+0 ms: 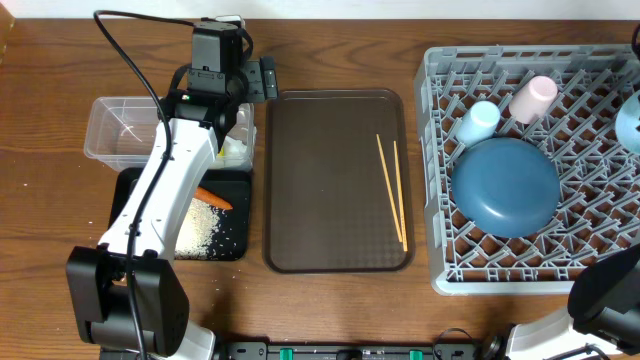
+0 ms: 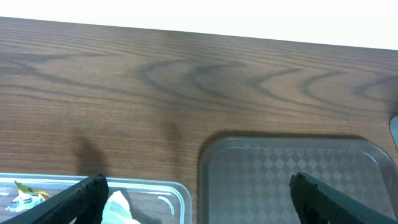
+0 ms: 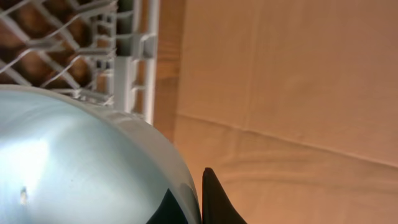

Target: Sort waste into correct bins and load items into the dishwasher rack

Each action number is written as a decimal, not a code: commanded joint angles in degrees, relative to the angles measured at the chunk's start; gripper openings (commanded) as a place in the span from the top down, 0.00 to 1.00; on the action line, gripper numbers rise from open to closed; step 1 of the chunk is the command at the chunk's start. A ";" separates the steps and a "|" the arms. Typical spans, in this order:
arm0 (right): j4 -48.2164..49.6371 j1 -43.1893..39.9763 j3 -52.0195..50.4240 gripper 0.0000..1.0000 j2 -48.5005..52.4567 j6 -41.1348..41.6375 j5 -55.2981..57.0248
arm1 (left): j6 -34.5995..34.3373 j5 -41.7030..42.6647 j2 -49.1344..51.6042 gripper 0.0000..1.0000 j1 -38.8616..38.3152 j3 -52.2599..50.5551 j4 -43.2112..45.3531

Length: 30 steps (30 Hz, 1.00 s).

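Note:
My left gripper [image 1: 222, 85] [image 2: 198, 182] is open and empty, above the far right corner of the clear tub [image 1: 105, 125] [image 2: 180, 190]. White crumpled paper [image 1: 236, 150] [image 2: 118, 208] and the silver-yellow wrapper [image 2: 25, 196] lie in the tub. The carrot [image 1: 213, 198] and rice [image 1: 200, 230] lie in the black tray [image 1: 240, 245]. Two chopsticks [image 1: 392, 190] lie on the brown serving tray. The grey rack [image 1: 440, 270] [image 3: 134, 56] holds the dark blue plate [image 1: 505, 185], light blue cup [image 1: 478, 122] and pinkish cup [image 1: 533, 97]. My right gripper [image 3: 199, 193] is shut on the rim of the bowl [image 1: 630, 120] [image 3: 74, 162] at the rack's right edge. The brown lump is out of view.
The brown serving tray [image 1: 320, 180] [image 2: 298, 162] sits between the bins and the rack. My left arm [image 1: 160, 200] lies across the black tray and the tub. Beyond the rack's right side is a tan surface [image 3: 292, 93].

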 commanded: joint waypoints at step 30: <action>26.34 -0.63 0.11 0.99 15.54 -35.28 12.00 | -0.52 -0.48 0.22 0.06 0.09 -0.11 -0.11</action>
